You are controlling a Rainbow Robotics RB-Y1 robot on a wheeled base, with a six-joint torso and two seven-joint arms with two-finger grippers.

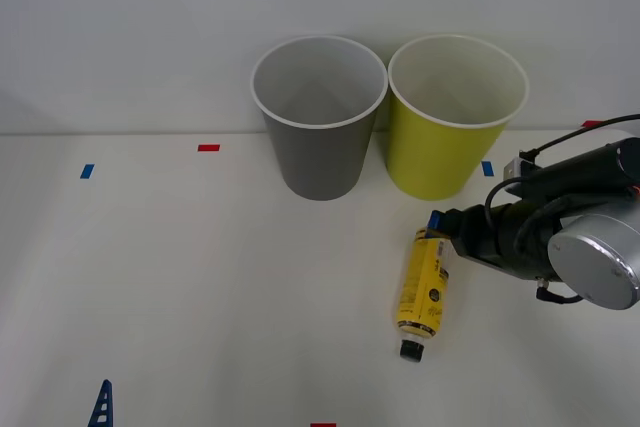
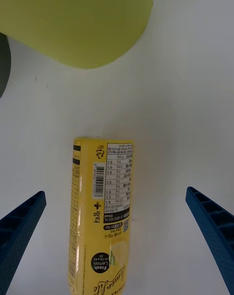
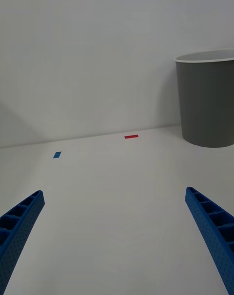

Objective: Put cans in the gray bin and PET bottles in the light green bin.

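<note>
The PET bottle (image 1: 423, 292) lies on its side on the white table, yellow label up and black cap pointing at the front edge. My right gripper (image 1: 440, 229) hovers open over the bottle's base end. In the right wrist view the bottle (image 2: 101, 212) lies between the two spread blue fingers (image 2: 22, 226). The light green bin (image 1: 457, 117) stands just behind the bottle, and the gray bin (image 1: 320, 117) stands beside it on its left. Both bins look empty. My left gripper (image 3: 114, 192) is open and raised at the front left, far from the gray bin (image 3: 204, 100). Cans are out of view.
Small tape marks lie on the table: red (image 1: 208, 147) and blue (image 1: 87, 171) at the left, blue (image 1: 487, 168) beside the lime bin. The wall rises right behind the bins. My right arm (image 1: 580, 237) reaches in from the right edge.
</note>
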